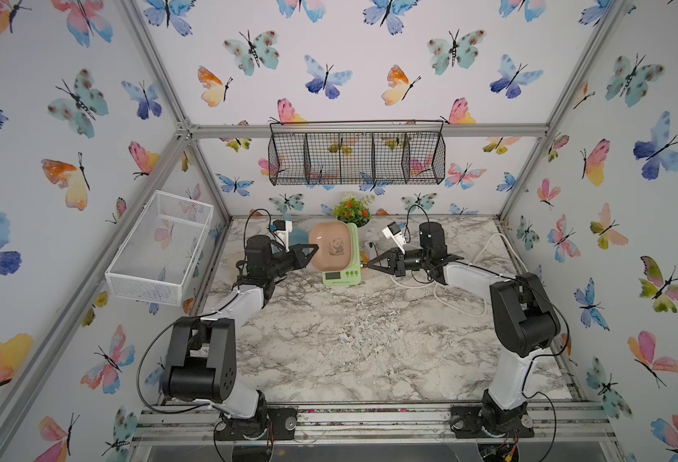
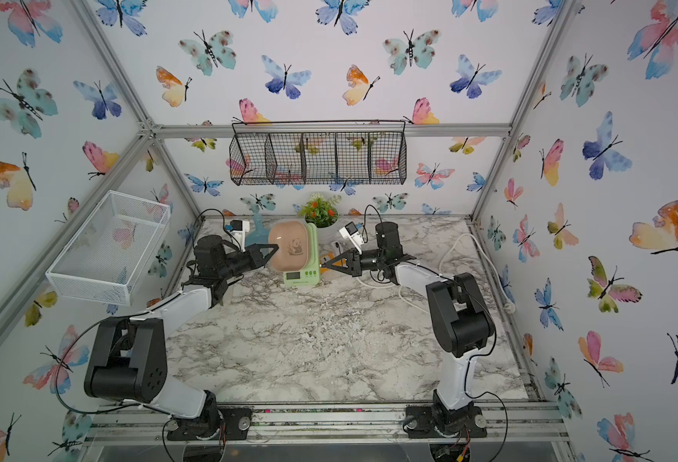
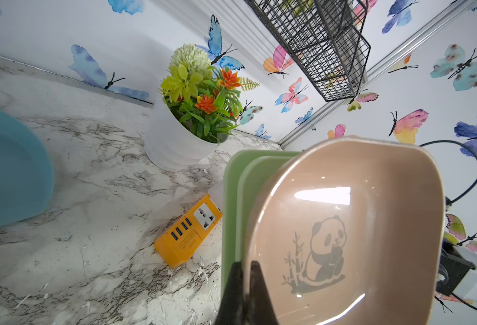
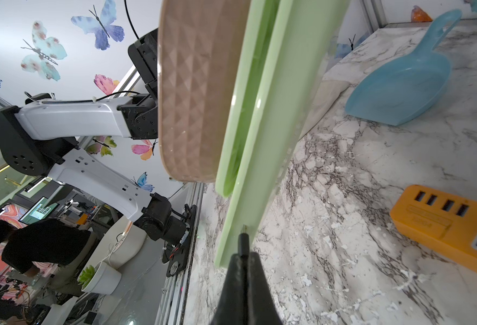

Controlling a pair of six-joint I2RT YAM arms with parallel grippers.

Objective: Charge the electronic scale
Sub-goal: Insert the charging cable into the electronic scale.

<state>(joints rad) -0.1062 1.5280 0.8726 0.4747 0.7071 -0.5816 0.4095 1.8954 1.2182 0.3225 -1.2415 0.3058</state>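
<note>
**A:** The right claw (image 4: pixel 244 260) was pressed together on a small black plug (image 4: pixel 243 241), its metal tip poking out ahead of the fingertips.

**B:** And that tip sat right against the pale green side wall of the electronic scale (image 4: pixel 260 140). Touching, by the wrist view. Seated in a port? Couldn't tell.

**A:** Opposite, the left claw (image 3: pixel 244 270) was pinching the rim of the tan-pink tray (image 3: pixel 344 225), on the side away from the plug.

**B:** So the scale stood between the two claws, near the middle of the bench's (image 1: pixel 349 340) back edge. Its screen faced the front edge and its long axis ran front to back.

**A:** The scale lay straight ahead of the right claw, with the plug's axis pointing square across into its side. The right arm was nearer that wall. The left looked like the brace, I'd judge.

**B:** The orange power strip (image 3: pixel 188 233) lay just beside the scale, on the right arm's side.
</note>
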